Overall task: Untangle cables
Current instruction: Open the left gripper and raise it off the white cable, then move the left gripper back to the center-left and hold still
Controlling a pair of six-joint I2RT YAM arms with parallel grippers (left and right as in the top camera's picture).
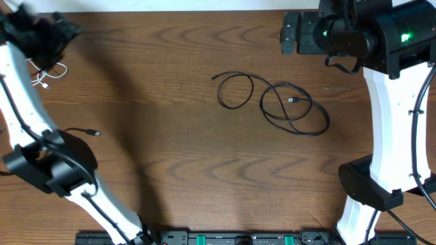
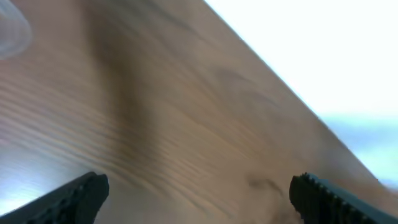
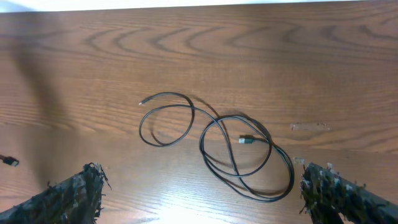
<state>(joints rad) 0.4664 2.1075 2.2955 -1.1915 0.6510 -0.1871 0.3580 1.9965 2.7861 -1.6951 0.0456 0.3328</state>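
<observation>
The black cable (image 1: 272, 102) lies loose on the wooden desk (image 1: 177, 156), a little right of the middle and nearer the far edge. It has one smaller loop on the left and larger overlapping loops on the right. One plug end rests inside the larger loops and the other end points out at the far left of the smaller loop. A white cable (image 1: 46, 76) sits bunched near the far left corner, well apart from the black one. A short black lead with a plug (image 1: 92, 132) lies close to the left edge beside the left arm. The left gripper (image 2: 199, 186) hangs over the far left corner, fingers spread wide with only blurred wood grain between them. The right gripper (image 3: 202, 174) is up near the far right of the desk, fingers also wide apart and holding nothing. Its wrist view looks down on the black cable, with no contact.
</observation>
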